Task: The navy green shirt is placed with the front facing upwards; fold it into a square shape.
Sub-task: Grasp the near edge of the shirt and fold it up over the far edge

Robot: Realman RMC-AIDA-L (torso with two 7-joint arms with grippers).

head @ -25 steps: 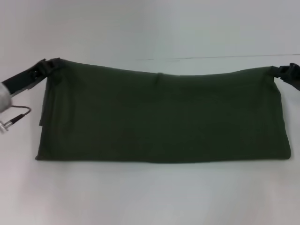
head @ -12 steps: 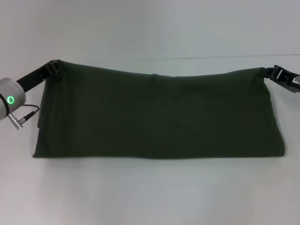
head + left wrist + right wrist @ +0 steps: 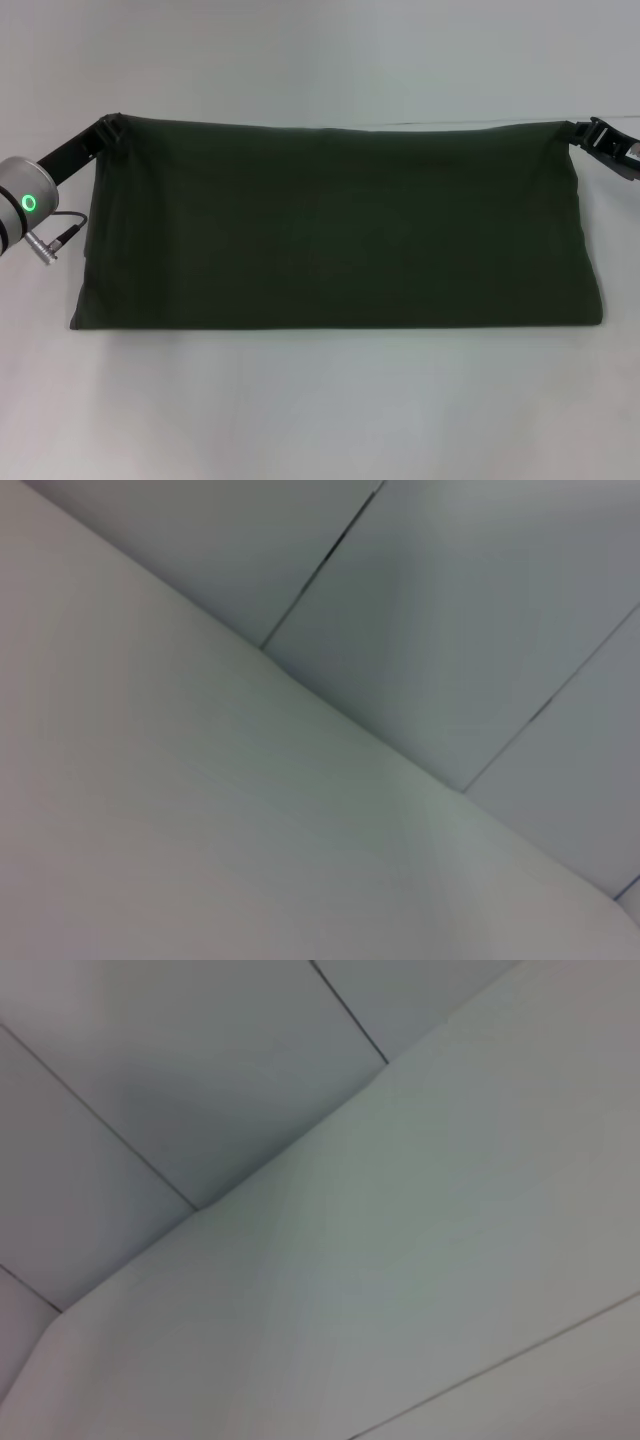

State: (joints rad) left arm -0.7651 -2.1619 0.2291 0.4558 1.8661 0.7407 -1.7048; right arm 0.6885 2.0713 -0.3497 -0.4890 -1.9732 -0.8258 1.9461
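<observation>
The navy green shirt [image 3: 335,225] shows in the head view as a wide band of plain dark green cloth, folded, with its near edge on the table and its far edge lifted and pulled taut. My left gripper [image 3: 110,128] is shut on the far left corner of the shirt. My right gripper [image 3: 578,131] is shut on the far right corner. No print, collar or label shows. The wrist views show only the table surface and wall panels.
The white table [image 3: 320,410] runs in front of and behind the shirt. A grey wall [image 3: 320,50] stands behind the table. The left arm's cable [image 3: 55,238] hangs by the shirt's left edge.
Both grippers have pulled the far edge of the shirt straighter, so the sag in the middle has gone. The near edge has crept slightly away from me.
</observation>
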